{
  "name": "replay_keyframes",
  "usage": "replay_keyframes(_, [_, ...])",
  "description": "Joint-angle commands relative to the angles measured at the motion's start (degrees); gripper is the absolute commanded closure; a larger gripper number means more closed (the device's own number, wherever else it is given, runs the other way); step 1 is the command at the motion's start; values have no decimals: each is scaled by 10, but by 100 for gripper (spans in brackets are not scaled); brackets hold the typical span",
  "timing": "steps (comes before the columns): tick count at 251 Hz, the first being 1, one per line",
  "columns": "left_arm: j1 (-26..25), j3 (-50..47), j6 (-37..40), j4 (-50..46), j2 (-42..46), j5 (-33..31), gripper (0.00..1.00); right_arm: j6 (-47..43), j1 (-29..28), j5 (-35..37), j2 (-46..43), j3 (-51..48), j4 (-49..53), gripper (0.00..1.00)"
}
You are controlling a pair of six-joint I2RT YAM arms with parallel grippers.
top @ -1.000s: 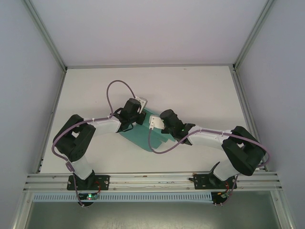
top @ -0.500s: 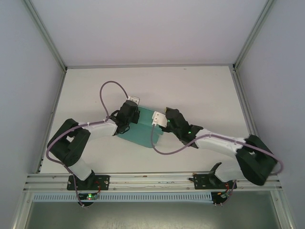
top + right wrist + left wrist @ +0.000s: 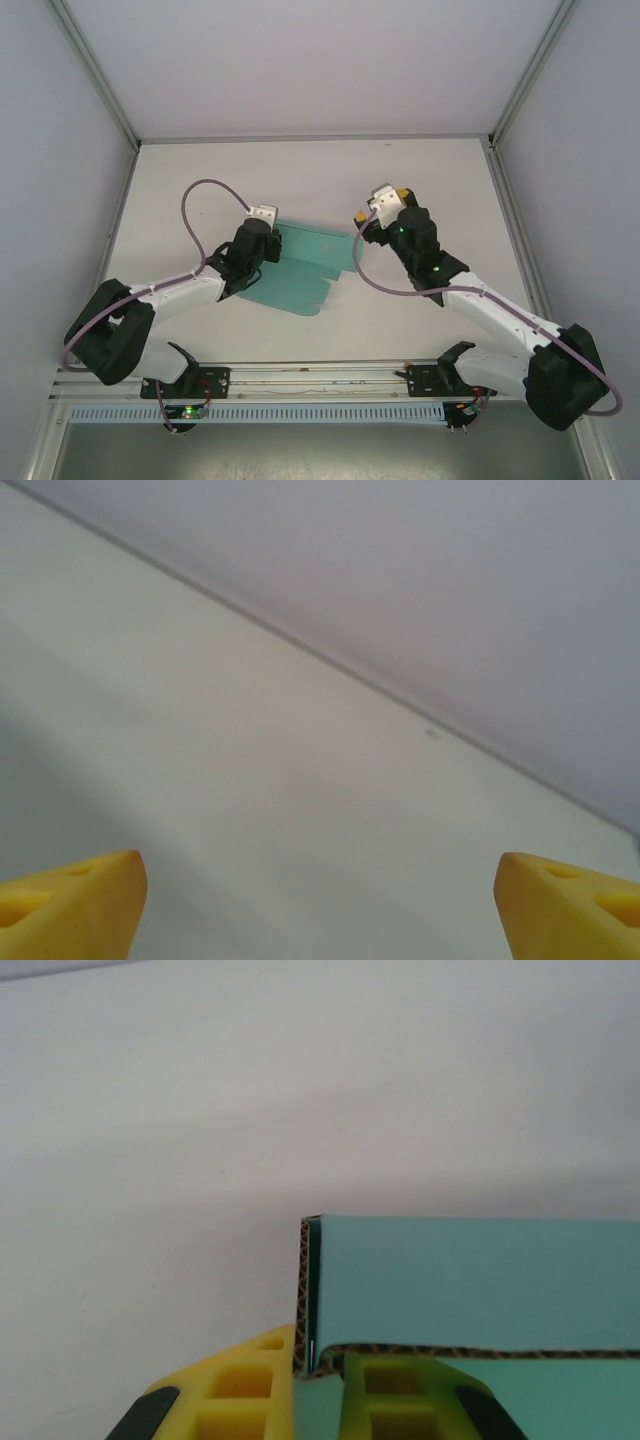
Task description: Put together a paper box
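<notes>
Early folding stage here, I'd say. The paper box [image 3: 300, 272] is a mostly flat teal sheet lying on the white table [image 3: 430, 170], and only its left side is being worked on. The left claw [image 3: 268, 228] sits at that left edge, its yellow pads narrowed right down onto the card. From its own camera you can see a strip of wall standing upright off the sheet, with a crisp corner beside the pinch.

The right claw [image 3: 390, 198] hangs off to the box's right and a little beyond its far edge, well apart from it. It is spread wide, with nothing between its tips and only bare table under them.

Look at the material. The faces are matte teal and smooth, with brown wavy fluting along the cut edge, so it's thin corrugated card, stiff enough to spring back. The right side of the sheet breaks into finger-like flaps and tabs, all lying down.

My read on the next move: the free claw needs to come in over those flaps, steady the sheet and lift a neighbouring wall, while the left one keeps its fold from relaxing.
</notes>
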State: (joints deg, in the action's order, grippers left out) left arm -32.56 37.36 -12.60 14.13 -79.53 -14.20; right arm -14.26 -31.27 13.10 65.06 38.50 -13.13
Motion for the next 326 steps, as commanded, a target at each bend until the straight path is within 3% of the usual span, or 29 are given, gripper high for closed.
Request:
replay_keyframes(1, [0,-1,-17,17,28,-6,100,47,-1,-59,32,28,28,12])
replay_keyframes(45, [-1,7,-34,1,33,-9,100,37,-26,-126,73,31,9,14])
replay_keyframes(111, [-1,34,-69,-28,6,-25,100,58,-77,-103,119,20,-58,13])
replay_keyframes(166, [-6,56,-71,-60,-18,-48,100,29,-123,47,154,49,-56,7])
replay_keyframes(180, [-7,54,-69,-58,-19,-46,100,20,-126,72,158,58,-38,2])
replay_keyframes(237, [-10,25,-44,-4,-10,23,100,4,-127,71,174,66,-37,2])
replay_keyframes(285, [-12,15,-51,9,6,62,100,25,-135,84,210,59,-155,2])
replay_keyframes(326, [-14,9,-65,12,15,53,100,67,-152,187,254,48,-304,2])
